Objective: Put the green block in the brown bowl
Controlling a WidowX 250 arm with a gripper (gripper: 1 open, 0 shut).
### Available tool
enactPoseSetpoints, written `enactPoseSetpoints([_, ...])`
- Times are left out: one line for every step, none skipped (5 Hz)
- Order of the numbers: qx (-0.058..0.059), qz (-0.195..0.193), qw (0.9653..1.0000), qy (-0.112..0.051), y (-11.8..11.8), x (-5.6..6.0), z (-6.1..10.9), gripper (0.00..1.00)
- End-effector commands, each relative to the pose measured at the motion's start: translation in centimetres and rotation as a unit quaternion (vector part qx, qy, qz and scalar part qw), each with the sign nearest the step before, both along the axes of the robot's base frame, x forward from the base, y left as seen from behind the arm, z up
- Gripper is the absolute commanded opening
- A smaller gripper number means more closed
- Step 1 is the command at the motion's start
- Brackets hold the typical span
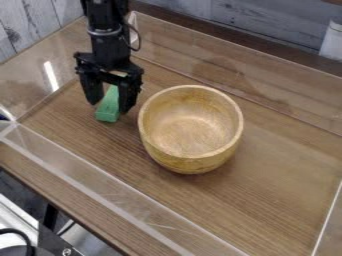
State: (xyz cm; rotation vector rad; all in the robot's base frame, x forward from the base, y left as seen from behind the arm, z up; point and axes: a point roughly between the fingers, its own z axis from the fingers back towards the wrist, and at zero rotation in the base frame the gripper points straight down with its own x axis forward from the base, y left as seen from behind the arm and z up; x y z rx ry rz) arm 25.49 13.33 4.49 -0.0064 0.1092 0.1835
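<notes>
Pincer: black, two-fingered metal pincer, upper left of frame, pointing down; jaws wide open, one finger each side of the block, nothing gripped as far as can be seen.
Block: small elongated mint-green matte bar, left of centre, upper half of pic; lying flat on tabletop, long side running roughly up-down the frame w/ a slight lean; top end partly hidden behind pincer.
Contact: can't tell if fingertips touch block or tabletop.
Bowl: round light-tan wooden bowl, thick-walled w/ visible grain, centre of frame, just right of block, apart from it; upright, opening up, inside visible, no block in it.
Arm: black robot arm, coming in from top edge, left of centre; thin dark cable looped at its right side.
Tabletop: brown wood-grain tabletop, fills most of frame, carries block + bowl.
Corner, upper R: white upright object, cut off by frame edge, ID unclear.
Corner, lower L: black cable, curved, near frame edge.
Backdrop: grey wood-look panel, upper L corner.
</notes>
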Motion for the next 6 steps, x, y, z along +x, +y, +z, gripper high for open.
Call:
enactPoseSetpoints([0.010,0.004,0.9994,-0.034,0.96,1.32,1.96,1.00])
enactPoseSetpoints([0.008,0.008,0.9992,-0.038,1.38,1.63,2.05,1.00])
enactPoseSetpoints([0.008,0.012,0.9992,-0.037,1.70,1.83,1.72,1.00])
enactPoseSetpoints([0.008,0.015,0.9992,-0.037,1.79,2.03,1.63,1.00])
enactPoseSetpoints([0.007,0.017,0.9992,-0.036,1.81,2.15,1.50,1.00])
enactPoseSetpoints([0.007,0.018,0.9992,-0.035,1.84,2.25,1.50,1.00])
